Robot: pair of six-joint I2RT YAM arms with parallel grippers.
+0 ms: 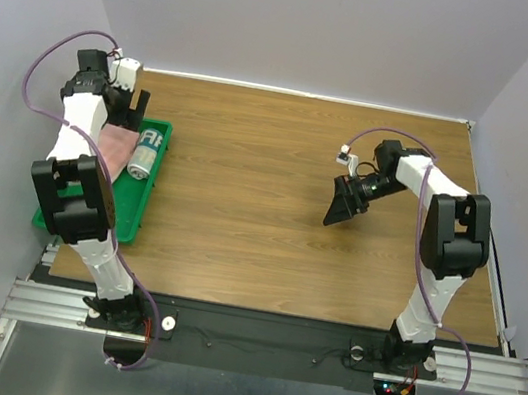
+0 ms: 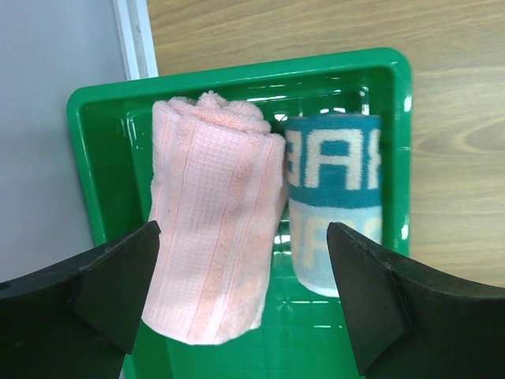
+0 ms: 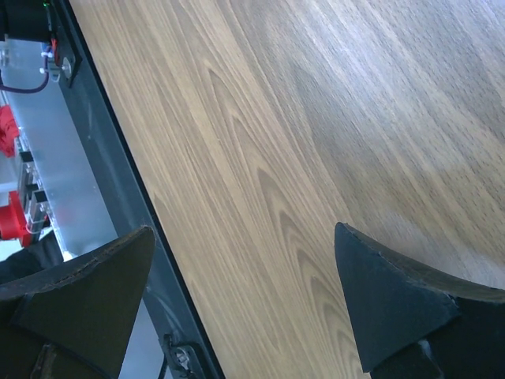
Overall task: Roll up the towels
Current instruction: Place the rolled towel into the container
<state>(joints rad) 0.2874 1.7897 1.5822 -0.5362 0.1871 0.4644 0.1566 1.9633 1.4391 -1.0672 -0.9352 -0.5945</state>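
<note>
Two rolled towels lie side by side in a green tray point(image 2: 95, 197). One is a plain salmon-pink towel point(image 2: 213, 213), the other a teal and pale blue towel point(image 2: 335, 197) with cream letters. My left gripper point(image 2: 243, 237) hangs open above them, its fingers point(image 2: 118, 276) spread wide and holding nothing. From the top view the left gripper point(image 1: 135, 110) sits over the tray's far end, above the pink towel point(image 1: 116, 142) and the teal one point(image 1: 146, 155). My right gripper point(image 1: 344, 206) stands open over bare wood, away from the tray.
The green tray point(image 1: 135, 211) lies along the table's left edge, beside the grey wall. The left arm's elbow point(image 1: 72, 196) overhangs the tray's near half. The right wrist view looks down on wood grain point(image 3: 300, 118) and the table's dark front rail point(image 3: 126, 158).
</note>
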